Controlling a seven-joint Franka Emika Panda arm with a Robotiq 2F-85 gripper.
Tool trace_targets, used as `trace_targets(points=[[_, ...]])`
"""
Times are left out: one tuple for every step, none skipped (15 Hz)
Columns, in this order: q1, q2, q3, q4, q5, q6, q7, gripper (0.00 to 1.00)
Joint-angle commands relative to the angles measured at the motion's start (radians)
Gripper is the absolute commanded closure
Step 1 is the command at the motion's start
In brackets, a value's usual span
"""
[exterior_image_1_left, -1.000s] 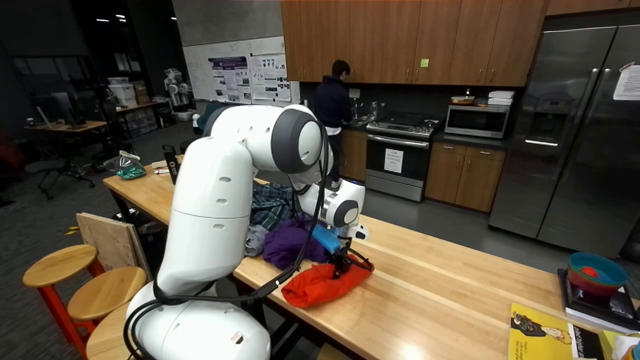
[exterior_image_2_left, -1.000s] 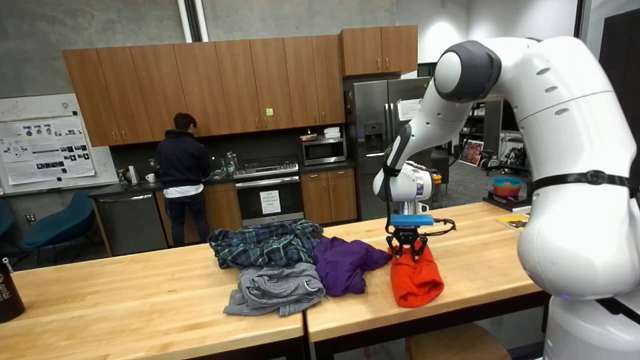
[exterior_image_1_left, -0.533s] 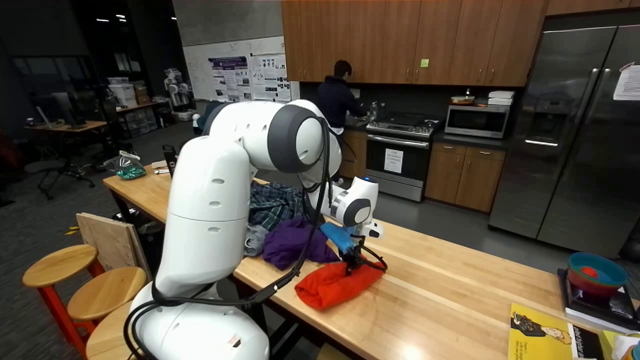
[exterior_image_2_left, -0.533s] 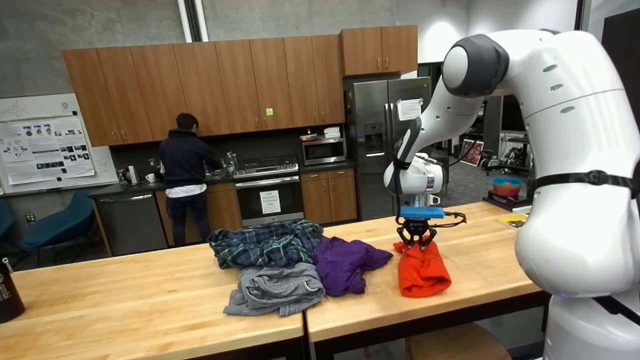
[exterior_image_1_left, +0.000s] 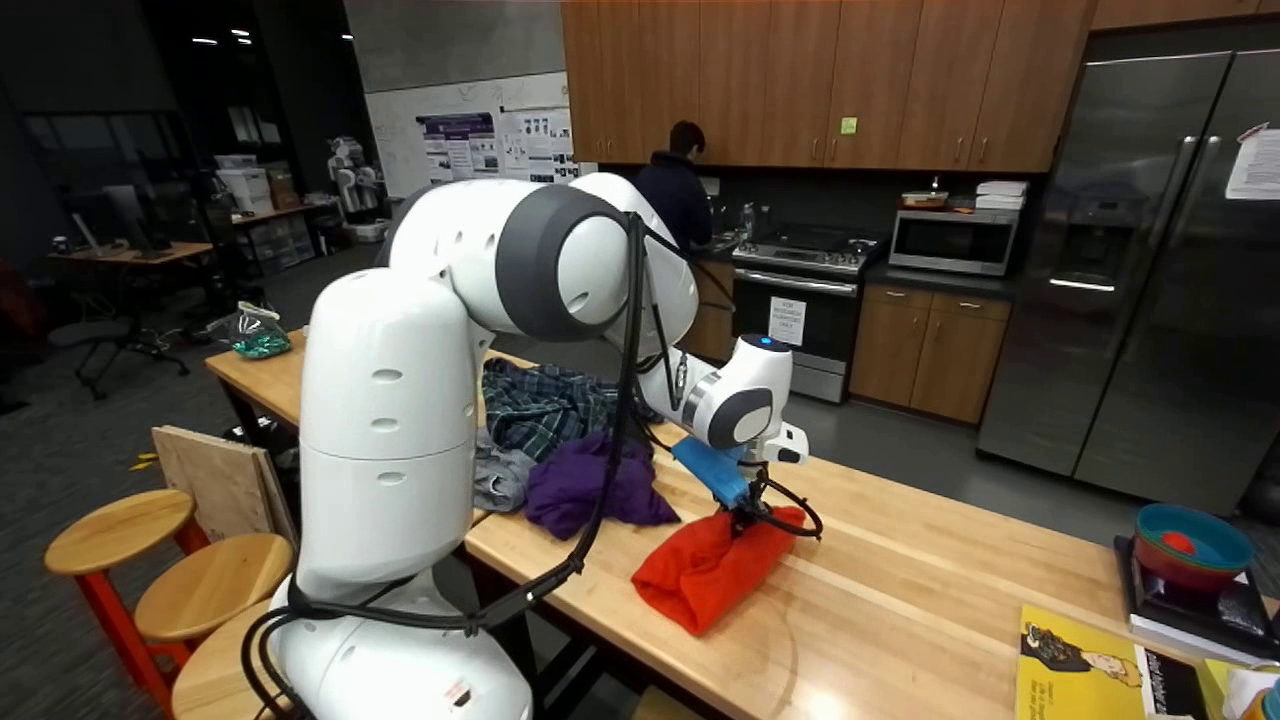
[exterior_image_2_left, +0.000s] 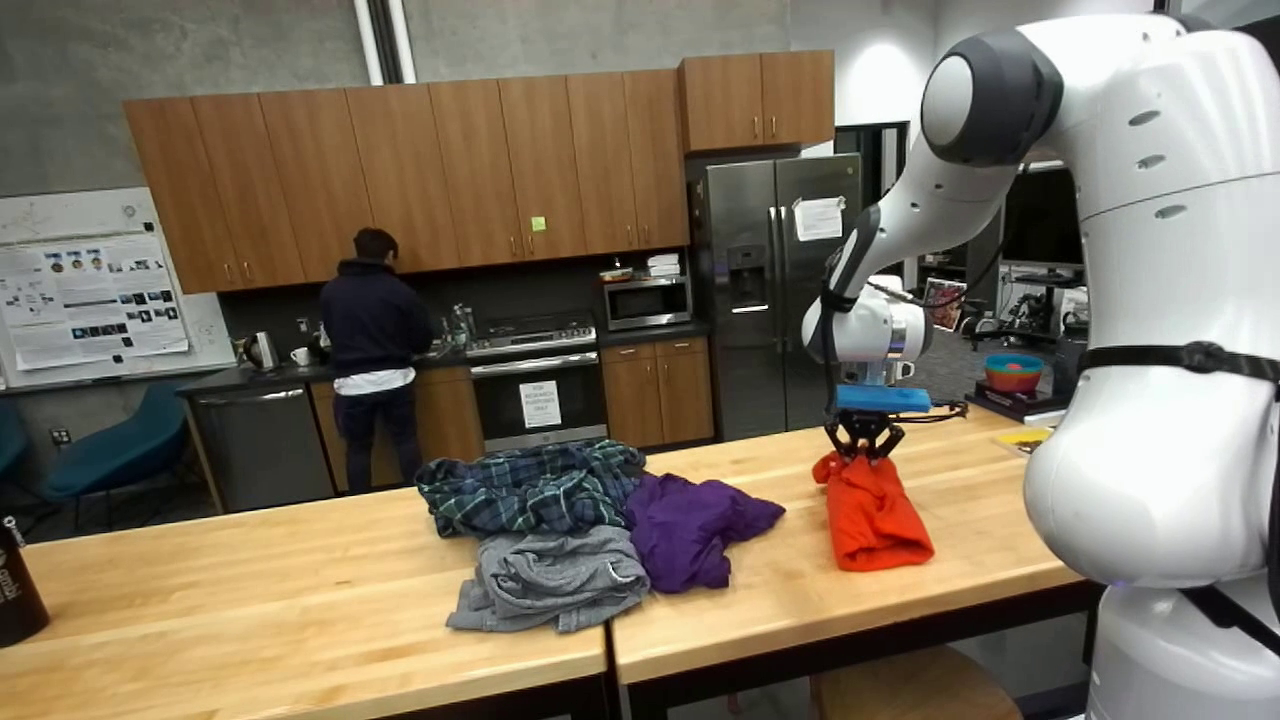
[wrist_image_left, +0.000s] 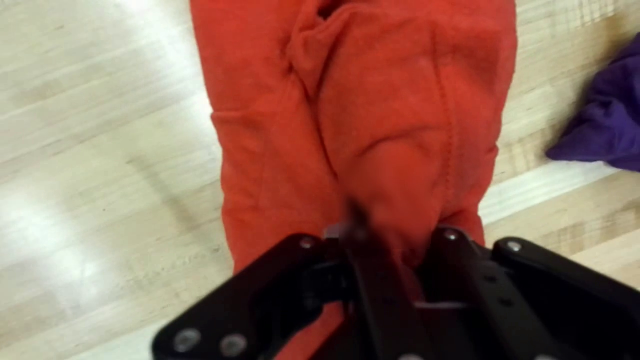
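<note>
My gripper (exterior_image_2_left: 866, 455) is shut on the red cloth (exterior_image_2_left: 875, 520), pinching it near its far end. The gripper also shows in an exterior view (exterior_image_1_left: 740, 522), where its fingertips are partly lost against the cloth. The pinched end looks slightly raised, and the near end rests on the wooden table. In the wrist view the red cloth (wrist_image_left: 390, 100) fills the middle, with a fold of it between the black fingers (wrist_image_left: 395, 235). A purple cloth (exterior_image_2_left: 695, 530) lies beside it, apart from it, and shows at the right edge of the wrist view (wrist_image_left: 607, 110).
A grey cloth (exterior_image_2_left: 560, 580) and a green plaid cloth (exterior_image_2_left: 530, 490) lie bunched against the purple one. Stacked bowls (exterior_image_1_left: 1190, 550) on dark books and a yellow book (exterior_image_1_left: 1080, 665) are at the table's end. A dark bottle (exterior_image_2_left: 15, 585) stands at the opposite end. A person (exterior_image_2_left: 370, 350) stands at the counter.
My gripper has dragged the red cloth away from the purple cloth, toward the bowls' end of the table, and has risen slightly. The other cloths have not moved.
</note>
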Motion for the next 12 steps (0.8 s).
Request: trace_targets(points=[[-0.002,-0.073,0.009,-0.042,0.008,0.021,-0.083,0.95],[0.002,-0.080,0.011,-0.044,0.002,0.022,-0.094,0.95],[0.006,-0.081,0.013,-0.043,-0.003,0.025,-0.101,0.95],[0.013,-0.086,0.015,-0.046,-0.010,0.027,-0.106,0.95],[0.018,-0.092,0.018,-0.051,-0.017,0.030,-0.110,0.95],[0.025,-0.095,0.022,-0.052,-0.023,0.033,-0.112,0.95],[0.031,-0.104,0.025,-0.057,-0.031,0.035,-0.110,0.95],[0.037,-0.111,0.027,-0.059,-0.039,0.036,-0.110,0.95],[0.044,-0.120,0.029,-0.058,-0.050,0.036,-0.107,0.95],[0.048,-0.128,0.032,-0.056,-0.056,0.036,-0.106,0.95],[0.053,-0.140,0.035,-0.051,-0.062,0.031,-0.107,0.95],[0.058,-0.151,0.038,-0.046,-0.066,0.026,-0.106,0.95]])
